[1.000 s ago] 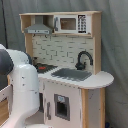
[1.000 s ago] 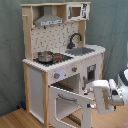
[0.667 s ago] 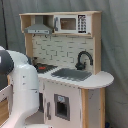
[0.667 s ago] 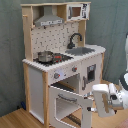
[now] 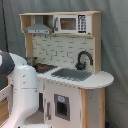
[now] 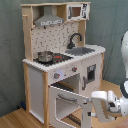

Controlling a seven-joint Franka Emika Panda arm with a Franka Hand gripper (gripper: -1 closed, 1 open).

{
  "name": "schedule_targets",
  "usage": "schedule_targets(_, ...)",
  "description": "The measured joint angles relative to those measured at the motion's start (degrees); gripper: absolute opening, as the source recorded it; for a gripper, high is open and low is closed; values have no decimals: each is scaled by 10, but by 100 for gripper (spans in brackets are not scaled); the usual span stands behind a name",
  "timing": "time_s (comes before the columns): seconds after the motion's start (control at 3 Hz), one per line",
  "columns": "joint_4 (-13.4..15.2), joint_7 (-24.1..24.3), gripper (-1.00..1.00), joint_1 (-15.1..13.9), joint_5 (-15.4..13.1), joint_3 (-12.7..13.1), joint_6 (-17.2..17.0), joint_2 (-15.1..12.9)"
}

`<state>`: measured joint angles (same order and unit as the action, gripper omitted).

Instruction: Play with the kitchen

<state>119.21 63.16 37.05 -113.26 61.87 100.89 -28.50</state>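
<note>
While the kitchen (image 6: pixel 60 60) stands against the grey backdrop, its oven door (image 6: pixel 67 100) hangs open at the near front in the second exterior view. The gripper (image 6: pixel 91 106) is at that door's right edge; finger spread cannot be told.

In the second exterior view, the white robot arm (image 6: pixel 107 102) sits slightly closer to the open white-framed oven door (image 6: pixel 67 100) than before.
</note>
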Motion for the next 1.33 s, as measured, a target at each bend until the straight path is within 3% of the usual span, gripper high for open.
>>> schedule_targets(1.33,-48,-30,100,66,-12,-18,-205,-115)
